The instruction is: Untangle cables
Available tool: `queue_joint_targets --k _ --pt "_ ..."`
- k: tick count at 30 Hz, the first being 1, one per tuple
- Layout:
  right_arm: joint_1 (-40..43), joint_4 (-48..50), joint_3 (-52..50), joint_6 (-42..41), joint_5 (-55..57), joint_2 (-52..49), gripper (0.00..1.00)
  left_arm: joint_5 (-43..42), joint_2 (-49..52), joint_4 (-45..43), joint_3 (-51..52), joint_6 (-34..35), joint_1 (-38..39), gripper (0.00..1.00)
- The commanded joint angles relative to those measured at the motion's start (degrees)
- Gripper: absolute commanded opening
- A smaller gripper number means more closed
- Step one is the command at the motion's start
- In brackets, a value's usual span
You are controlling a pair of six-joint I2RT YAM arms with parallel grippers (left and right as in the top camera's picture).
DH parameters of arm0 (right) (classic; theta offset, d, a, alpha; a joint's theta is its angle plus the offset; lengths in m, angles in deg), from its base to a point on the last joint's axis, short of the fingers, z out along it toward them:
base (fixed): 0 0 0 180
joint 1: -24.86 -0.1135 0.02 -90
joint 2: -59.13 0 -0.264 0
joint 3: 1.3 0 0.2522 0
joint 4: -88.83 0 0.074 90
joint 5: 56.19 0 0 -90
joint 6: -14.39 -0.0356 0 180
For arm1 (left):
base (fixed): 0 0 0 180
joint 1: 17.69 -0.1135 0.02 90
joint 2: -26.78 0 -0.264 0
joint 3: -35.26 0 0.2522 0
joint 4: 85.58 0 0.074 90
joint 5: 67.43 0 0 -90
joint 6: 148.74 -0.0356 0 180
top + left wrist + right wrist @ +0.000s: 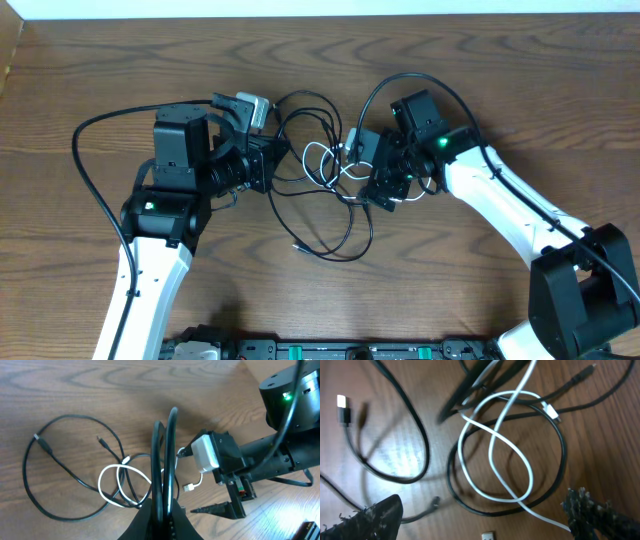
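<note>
While your L gripper [160,515] jaws clamp thin black cords [172,435], your R gripper [485,512] jaws gape above the looped white cord [495,435] on brown wood counter [80,60].

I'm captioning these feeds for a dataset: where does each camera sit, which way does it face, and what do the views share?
Overhead: fixed above the table, facing straight down on the cables; left arm and right arm show.
Left wrist: on the left arm, looking along the left pincer, shut on black cables, toward the right arm.
Right wrist: on the right arm, facing down through the open right pincer, fingertips at both lower corners.
Shared: all three show the white cable.
</note>
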Motion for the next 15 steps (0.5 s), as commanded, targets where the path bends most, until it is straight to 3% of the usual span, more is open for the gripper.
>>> queue_joint_targets --k 1,15 --pt "-0.13 2.43 -1.81 0.39 1.51 0.83 0.99 0.44 -0.07 0.90 -0.61 -1.20 -0.24 0.07" --pt "-0.09 18.40 -10.01 -1.90 1.09 0.52 0.89 0.02 -0.07 3.48 -0.61 -1.18 -0.22 0.07"
